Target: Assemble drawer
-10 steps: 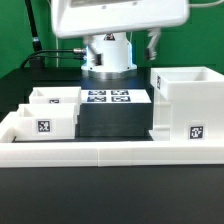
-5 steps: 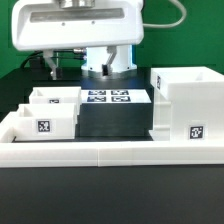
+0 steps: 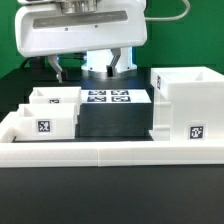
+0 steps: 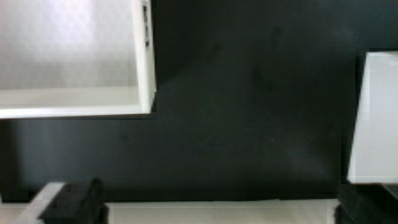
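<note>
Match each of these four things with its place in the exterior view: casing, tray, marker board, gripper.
Things:
1. casing
2. tray
3. marker board
4. gripper

Places:
A. up in the air, open and holding nothing
B. at the exterior view's left
C. at the exterior view's right
D. lying flat in the middle, between two white parts

Pairs: 1-C, 2-B, 3-D, 4-A

Marker board [image 3: 108, 97], black table [image 3: 110, 196], long white rail [image 3: 100, 153]
</note>
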`<state>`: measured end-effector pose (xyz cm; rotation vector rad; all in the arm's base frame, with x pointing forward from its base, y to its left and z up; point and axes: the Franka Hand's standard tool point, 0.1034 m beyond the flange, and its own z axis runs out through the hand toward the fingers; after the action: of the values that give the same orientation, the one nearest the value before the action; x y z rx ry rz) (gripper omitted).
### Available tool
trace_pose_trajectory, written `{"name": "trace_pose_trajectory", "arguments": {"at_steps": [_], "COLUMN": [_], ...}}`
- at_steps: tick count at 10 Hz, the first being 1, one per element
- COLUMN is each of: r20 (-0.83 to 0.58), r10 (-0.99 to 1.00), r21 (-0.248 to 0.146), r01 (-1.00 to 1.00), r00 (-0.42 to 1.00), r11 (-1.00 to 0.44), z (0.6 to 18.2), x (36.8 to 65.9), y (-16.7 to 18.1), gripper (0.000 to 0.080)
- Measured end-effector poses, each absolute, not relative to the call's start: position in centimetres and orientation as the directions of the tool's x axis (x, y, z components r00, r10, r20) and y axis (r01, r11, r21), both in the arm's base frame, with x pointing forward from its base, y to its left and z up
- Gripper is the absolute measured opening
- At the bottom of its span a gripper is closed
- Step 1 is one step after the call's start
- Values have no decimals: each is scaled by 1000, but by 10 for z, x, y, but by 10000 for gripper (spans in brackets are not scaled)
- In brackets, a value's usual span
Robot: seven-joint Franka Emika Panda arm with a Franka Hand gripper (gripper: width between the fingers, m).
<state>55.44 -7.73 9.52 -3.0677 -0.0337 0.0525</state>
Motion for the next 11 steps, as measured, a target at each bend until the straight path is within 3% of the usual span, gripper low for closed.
{"name": "trace_pose_trajectory", "arguments": {"at_steps": [6,11], "r20": [16,14], "r10": [14,13], "r21": [-11,-11], "r01": [14,14], "r00": [1000,1000], "r11": [-1000,-1000], "z": [67,67], "x": [538,539], "y": [-98,-97], "gripper": [649,649]}}
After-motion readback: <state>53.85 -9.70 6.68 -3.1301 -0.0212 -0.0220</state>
